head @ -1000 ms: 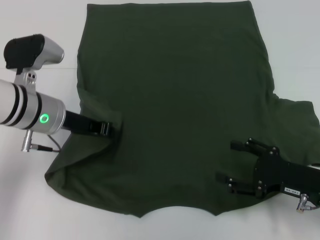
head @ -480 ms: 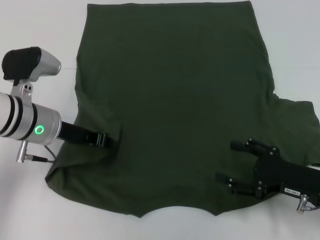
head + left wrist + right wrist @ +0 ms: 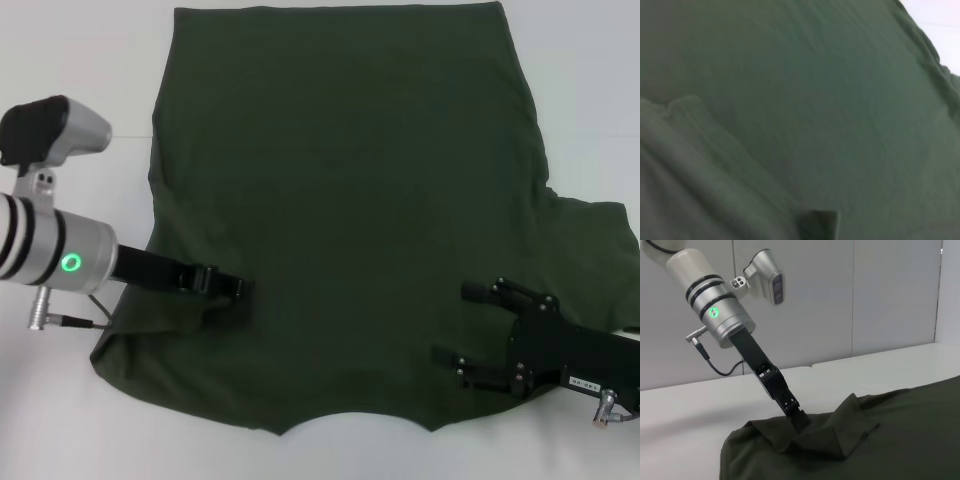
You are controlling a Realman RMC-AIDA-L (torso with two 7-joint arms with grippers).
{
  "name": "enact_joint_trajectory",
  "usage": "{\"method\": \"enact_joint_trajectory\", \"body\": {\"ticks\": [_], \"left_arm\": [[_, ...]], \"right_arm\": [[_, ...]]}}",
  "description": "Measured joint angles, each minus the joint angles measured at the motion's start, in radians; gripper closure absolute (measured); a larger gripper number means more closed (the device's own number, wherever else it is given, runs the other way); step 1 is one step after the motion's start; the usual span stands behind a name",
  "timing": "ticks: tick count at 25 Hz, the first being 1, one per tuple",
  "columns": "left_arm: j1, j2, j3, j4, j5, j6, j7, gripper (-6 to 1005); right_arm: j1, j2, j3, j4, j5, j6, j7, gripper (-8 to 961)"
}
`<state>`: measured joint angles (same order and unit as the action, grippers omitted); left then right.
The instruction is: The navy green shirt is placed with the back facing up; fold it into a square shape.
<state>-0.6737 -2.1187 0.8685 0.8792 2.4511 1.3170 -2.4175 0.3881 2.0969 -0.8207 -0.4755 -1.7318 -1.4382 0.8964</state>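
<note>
Dark olive fabric of the navy green shirt (image 3: pixel 340 210) lies spread flat on the white table (image 3: pixel 60 420), neckline at the near edge. Left gripper (image 3: pixel 232 288) sits at its near-left sleeve, tips opening on a raised fold of the shirt, probably. Right gripper (image 3: pixel 470 322) hovers over the near-right part, fingers apart, w/ a small white label too small to read.

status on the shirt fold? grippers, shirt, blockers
Left gripper down on the folded-over left sleeve. Right gripper open over the right shoulder. Navy green shirt mostly flat, right sleeve out. No blockers.
</note>
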Motion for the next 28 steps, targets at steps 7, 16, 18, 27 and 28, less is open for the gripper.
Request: {"method": "enact_joint_trajectory", "body": {"ticks": [7,16,18,27,28], "left_arm": [[0.015,-0.004,-0.093,-0.004,-0.049,-0.021,0.083,399],[0.025,-0.035,-0.092,-0.047,-0.077,-0.102,0.188,133],[0.026,-0.041,-0.091,-0.051,-0.077,-0.115,0.203,133],[0.018,-0.042,-0.085,-0.09,-0.077,-0.079,0.219,132],[0.017,-0.042,-0.085,-0.091,-0.077,-0.064,0.219,133]], "right_arm": [[0.003,-0.002,0.0,0.0,-0.001,0.001,0.0,12],[0.005,-0.002,-0.001,0.0,-0.002,0.003,0.0,13],[0.005,-0.002,-0.001,0.0,-0.002,0.003,0.0,12],[0.005,-0.002,0.0,0.0,-0.002,0.003,0.0,13],[0.005,-0.002,0.0,0.0,-0.002,0.004,0.0,13]]}}
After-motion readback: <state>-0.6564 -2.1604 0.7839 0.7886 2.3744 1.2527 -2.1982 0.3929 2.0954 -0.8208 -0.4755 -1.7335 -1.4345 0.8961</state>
